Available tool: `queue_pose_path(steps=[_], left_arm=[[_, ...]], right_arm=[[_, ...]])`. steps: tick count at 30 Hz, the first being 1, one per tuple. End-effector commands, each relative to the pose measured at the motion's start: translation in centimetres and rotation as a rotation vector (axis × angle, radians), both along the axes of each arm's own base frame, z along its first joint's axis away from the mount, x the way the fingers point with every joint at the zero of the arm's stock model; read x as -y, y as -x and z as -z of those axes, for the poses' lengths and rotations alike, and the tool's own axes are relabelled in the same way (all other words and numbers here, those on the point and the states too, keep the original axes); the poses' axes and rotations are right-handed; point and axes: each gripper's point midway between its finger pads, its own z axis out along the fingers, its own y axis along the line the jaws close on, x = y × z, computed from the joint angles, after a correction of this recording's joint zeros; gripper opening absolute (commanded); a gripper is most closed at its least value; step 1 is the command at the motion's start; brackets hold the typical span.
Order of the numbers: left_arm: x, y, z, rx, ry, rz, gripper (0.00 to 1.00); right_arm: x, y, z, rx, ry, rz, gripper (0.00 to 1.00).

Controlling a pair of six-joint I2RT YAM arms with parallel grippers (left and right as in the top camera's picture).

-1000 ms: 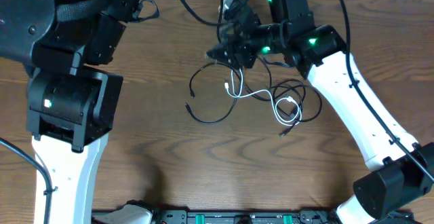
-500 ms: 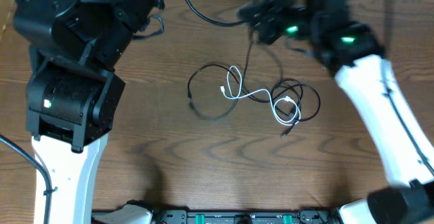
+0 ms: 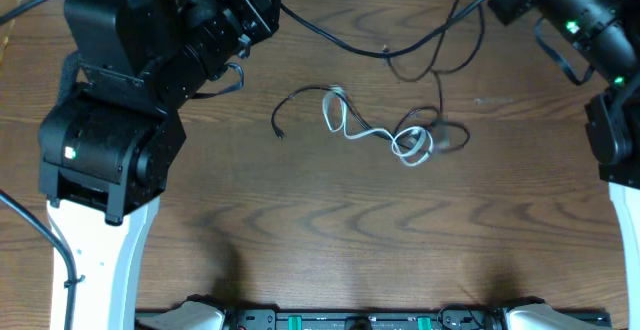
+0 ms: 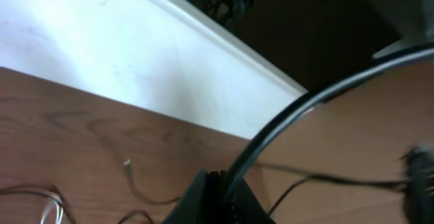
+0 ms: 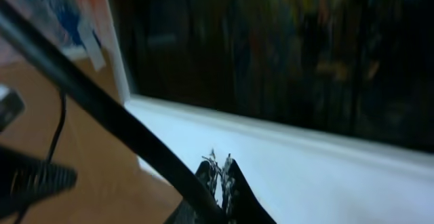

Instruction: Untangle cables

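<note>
Swinging up toward the far right corner, the right gripper (image 5: 217, 183) has snapped shut on the long black cable (image 3: 400, 50). The left gripper (image 4: 217, 190) looks pinched on the same strand. The coil has been dragged tighter, so I'd say it's partly freed but still snagged by the white cable (image 3: 370, 135) mid-table, with the shorter black cable (image 3: 300, 94) beside it. The wood-grain table (image 3: 300, 230) meets a white ledge; beyond is dark blur.

a brown wooden table (image 3: 300, 240) bears a white cable (image 3: 362, 136) tangled among thin black cables (image 3: 298, 93).
</note>
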Motion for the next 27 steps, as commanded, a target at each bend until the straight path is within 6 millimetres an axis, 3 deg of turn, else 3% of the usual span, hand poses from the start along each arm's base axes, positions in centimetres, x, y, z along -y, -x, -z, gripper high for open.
queue_pose_path(steps=[1,6,9,12,16,20,24,27], left_arm=[[-0.5,0.3,-0.2,0.03,-0.056,-0.001,0.08],[-0.5,0.4,0.4,0.023,-0.09,0.007,0.08],[-0.7,0.3,0.6,0.024,-0.115,0.002,0.08],[-2.2,-0.5,0.8,0.027,-0.151,-0.091,0.07],[-6.0,-1.8,0.6,0.035,-0.19,-0.275,0.08],[-9.7,-2.9,0.2,0.049,-0.205,-0.424,0.07],[-10.6,-4.2,-0.6,0.088,-0.189,-0.457,0.07],[-10.1,-5.6,-1.6,0.153,-0.207,-0.442,0.08]], right_arm=[[0.7,-0.7,-0.7,0.005,-0.043,0.042,0.01],[2.7,-1.4,-2.4,0.023,-0.149,0.148,0.01],[2.6,-1.1,-3.1,0.04,-0.175,0.13,0.01],[2.5,-1.7,-1.8,-0.017,-0.167,0.135,0.01],[2.6,-2.9,0.5,-0.099,-0.149,0.163,0.01],[3.0,-4.1,1.0,-0.108,-0.154,0.201,0.01],[2.8,-5.1,0.2,-0.053,-0.169,0.196,0.01],[2.5,-6.5,0.0,-0.017,-0.18,0.192,0.01]])
